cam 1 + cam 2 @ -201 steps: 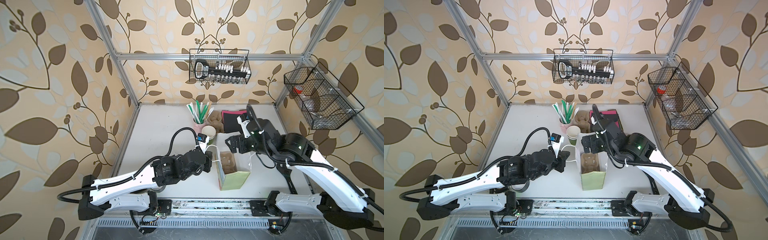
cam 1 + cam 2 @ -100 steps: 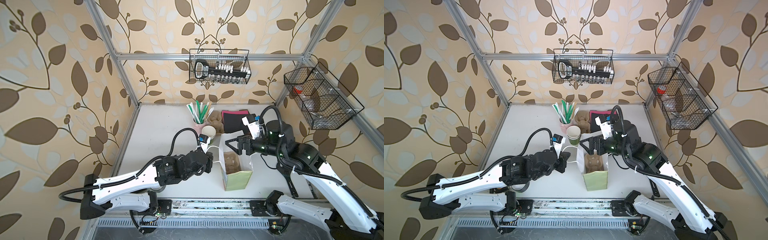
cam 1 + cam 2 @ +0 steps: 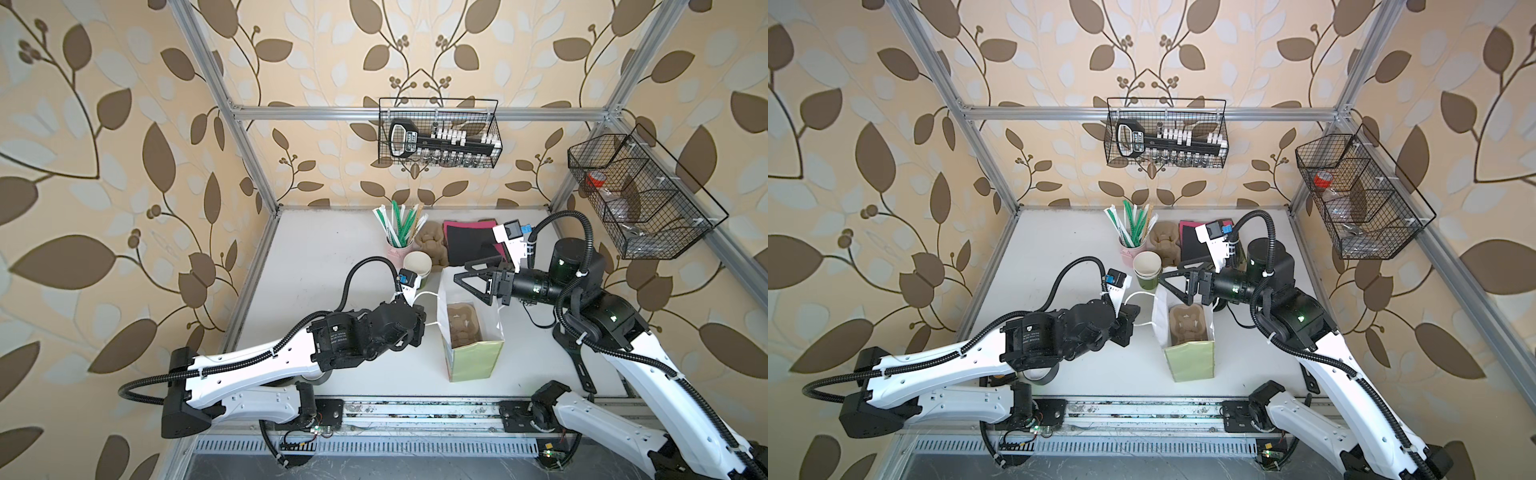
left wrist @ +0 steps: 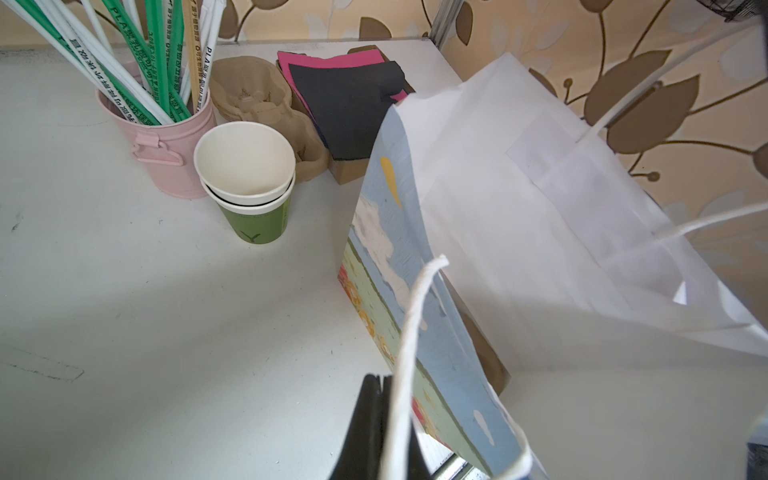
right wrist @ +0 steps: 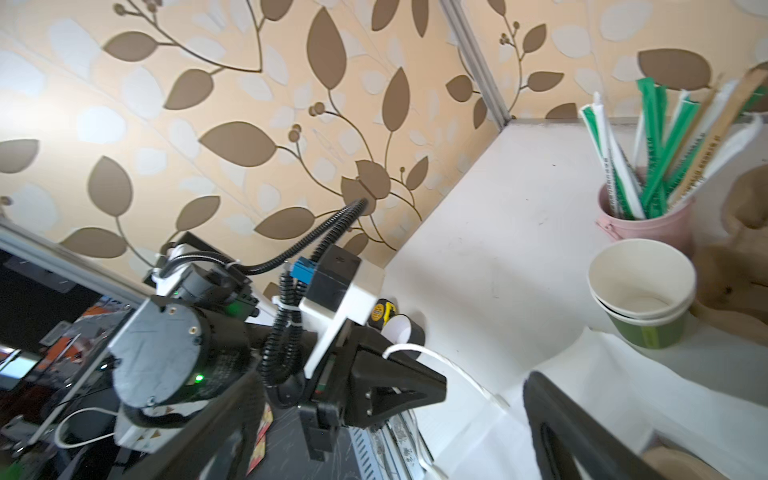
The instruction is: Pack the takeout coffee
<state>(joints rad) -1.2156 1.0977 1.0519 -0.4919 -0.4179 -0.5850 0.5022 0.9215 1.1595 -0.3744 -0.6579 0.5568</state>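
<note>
Left wrist: left gripper (image 4: 380, 388) pinches bag handle (image 4: 419, 291).

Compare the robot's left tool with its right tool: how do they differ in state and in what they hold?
The left tool is shut; the right tool stands wide open. The left tool pinches the white cord handle of the paper bag; the right tool holds nothing. Both are black and close to the bag.

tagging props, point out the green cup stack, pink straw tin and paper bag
green cup stack (image 4: 257, 226), left wrist view, green wall
pink straw tin (image 4: 187, 170), left wrist view, front wall
paper bag (image 3: 476, 359), in a top view, green front panel
</note>
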